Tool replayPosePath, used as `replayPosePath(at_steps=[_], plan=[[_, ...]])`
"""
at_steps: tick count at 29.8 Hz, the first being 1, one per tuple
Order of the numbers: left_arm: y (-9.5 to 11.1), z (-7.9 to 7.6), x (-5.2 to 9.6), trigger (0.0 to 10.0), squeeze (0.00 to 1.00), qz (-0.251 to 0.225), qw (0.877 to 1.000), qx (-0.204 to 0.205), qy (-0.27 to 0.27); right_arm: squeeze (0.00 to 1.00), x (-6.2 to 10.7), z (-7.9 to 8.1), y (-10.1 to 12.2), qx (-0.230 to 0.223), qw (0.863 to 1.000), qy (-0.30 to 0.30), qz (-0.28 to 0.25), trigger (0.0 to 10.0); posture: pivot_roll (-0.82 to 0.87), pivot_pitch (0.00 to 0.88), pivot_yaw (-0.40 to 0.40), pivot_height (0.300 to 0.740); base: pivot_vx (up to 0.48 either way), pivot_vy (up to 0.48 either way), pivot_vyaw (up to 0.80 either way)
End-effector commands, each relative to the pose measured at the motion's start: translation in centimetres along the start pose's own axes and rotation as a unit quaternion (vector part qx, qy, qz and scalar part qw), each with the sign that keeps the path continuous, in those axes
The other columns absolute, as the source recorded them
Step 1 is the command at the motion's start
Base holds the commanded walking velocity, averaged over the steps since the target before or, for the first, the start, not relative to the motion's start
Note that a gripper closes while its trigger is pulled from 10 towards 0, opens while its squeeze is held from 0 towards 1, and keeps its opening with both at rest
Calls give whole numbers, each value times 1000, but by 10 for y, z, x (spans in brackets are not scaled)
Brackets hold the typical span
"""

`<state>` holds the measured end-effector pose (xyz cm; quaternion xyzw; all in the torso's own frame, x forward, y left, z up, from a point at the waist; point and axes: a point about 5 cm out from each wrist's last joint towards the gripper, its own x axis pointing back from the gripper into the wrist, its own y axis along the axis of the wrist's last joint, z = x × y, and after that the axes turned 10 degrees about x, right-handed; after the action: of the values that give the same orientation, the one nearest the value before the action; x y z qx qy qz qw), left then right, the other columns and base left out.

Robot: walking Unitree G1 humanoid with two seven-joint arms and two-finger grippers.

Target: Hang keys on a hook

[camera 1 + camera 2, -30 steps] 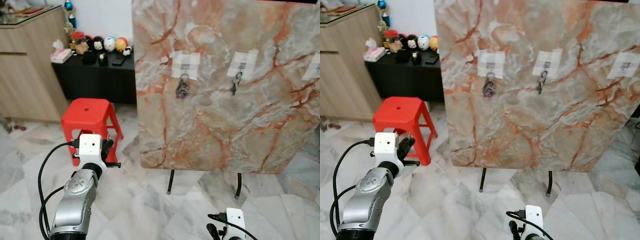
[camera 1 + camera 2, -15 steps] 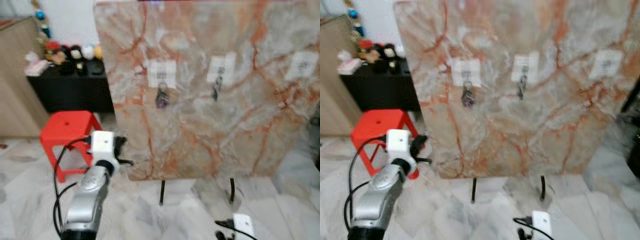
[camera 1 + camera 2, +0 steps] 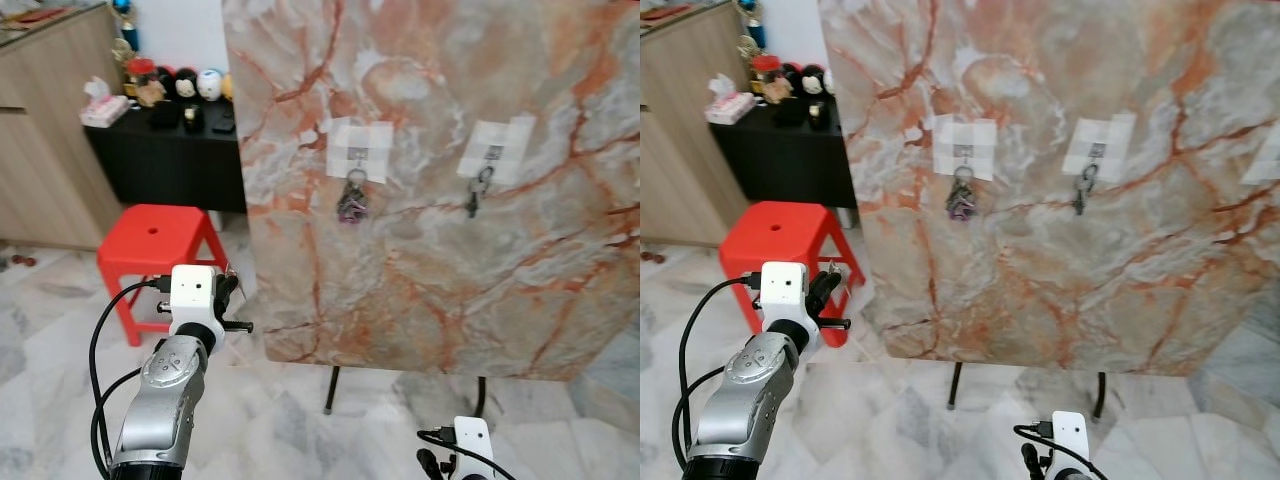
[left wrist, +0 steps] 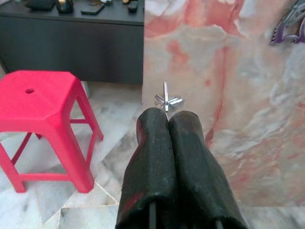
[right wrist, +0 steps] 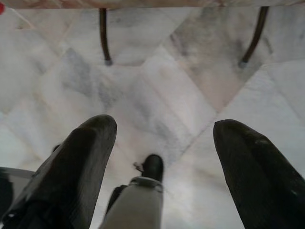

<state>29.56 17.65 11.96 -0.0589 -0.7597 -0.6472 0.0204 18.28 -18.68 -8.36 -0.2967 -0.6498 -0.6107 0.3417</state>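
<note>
My left gripper (image 4: pixel 167 114) is shut on a small silver bunch of keys (image 4: pixel 165 99) that sticks out past its fingertips. It is raised at the left (image 3: pixel 226 292), short of the lower left corner of an upright marble board (image 3: pixel 430 260). White tape patches on the board carry hooks: the left hook (image 3: pixel 357 152) bears a purple key bunch (image 3: pixel 352 202), the middle hook (image 3: pixel 492 152) a dark key (image 3: pixel 476 194). A third patch (image 3: pixel 1268 158) is cut off by the right edge. My right gripper (image 5: pixel 162 126) hangs low, open, over the floor.
A red plastic stool (image 3: pixel 152 232) stands left of the board, just behind my left gripper. Behind it are a black cabinet (image 3: pixel 165 165) with small ornaments and a wooden cabinet (image 3: pixel 45 140). The board rests on thin black legs (image 3: pixel 331 388) above the marble floor (image 5: pixel 157 81).
The whole picture swung sideways and blurred half a second ago, then settled; the board now looks a little nearer. My left gripper has kept its hold on the keys.
</note>
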Motion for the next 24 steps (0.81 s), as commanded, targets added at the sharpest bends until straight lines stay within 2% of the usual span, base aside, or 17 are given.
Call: replayPosePath(at_steps=[1,10,14,24], plan=[[4,4,0,10000,0,-8,1000,-4,9,0,-1,3,3,13,1000,3,-4,10000,127,58,-55,740,0,0,800],[5,5,0,10000,0,-10,1000,-11,13,0,-1,4,1,6,1000,2,-2,10000,128,59,-55,740,0,0,800],[4,5,0,10000,0,-8,1000,-14,12,0,0,5,-1,-6,1000,6,3,10000,126,59,-56,740,0,-159,0],[2,2,1,10000,0,-4,1000,-28,3,0,1,0,-5,-8,1000,0,9,10000,127,54,-57,740,0,-423,0]])
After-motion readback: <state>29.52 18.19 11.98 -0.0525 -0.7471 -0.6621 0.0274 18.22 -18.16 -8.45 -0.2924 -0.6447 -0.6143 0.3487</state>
